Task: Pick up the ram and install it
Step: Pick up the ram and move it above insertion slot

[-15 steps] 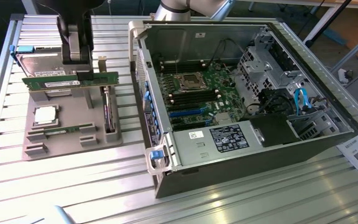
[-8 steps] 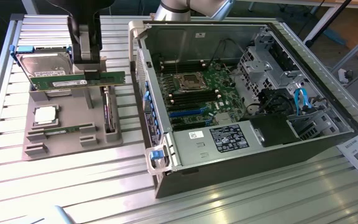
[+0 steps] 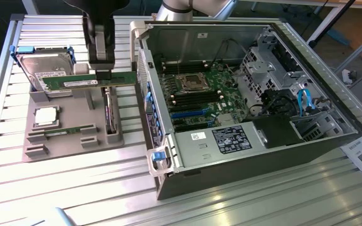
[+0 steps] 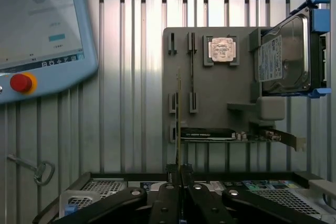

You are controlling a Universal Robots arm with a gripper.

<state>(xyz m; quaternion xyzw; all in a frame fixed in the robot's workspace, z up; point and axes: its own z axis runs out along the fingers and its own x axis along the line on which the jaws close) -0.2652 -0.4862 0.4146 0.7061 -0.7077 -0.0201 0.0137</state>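
At the exterior view's upper left: end effector (image 3: 103, 72) clamped narrowly on the ram (image 3: 68, 82), held level above the grey tray (image 3: 77, 112) on the desk (image 3: 43, 188).

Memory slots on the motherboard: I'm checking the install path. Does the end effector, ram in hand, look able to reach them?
Probably yes. The end effector holds the ram beside the open case; the slots by the processor socket look bare, and the cables lie toward the exterior view's right.

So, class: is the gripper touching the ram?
Touching. In the exterior view the gripper clamps the ram; the wrist view shows it edge-on between the fingers.
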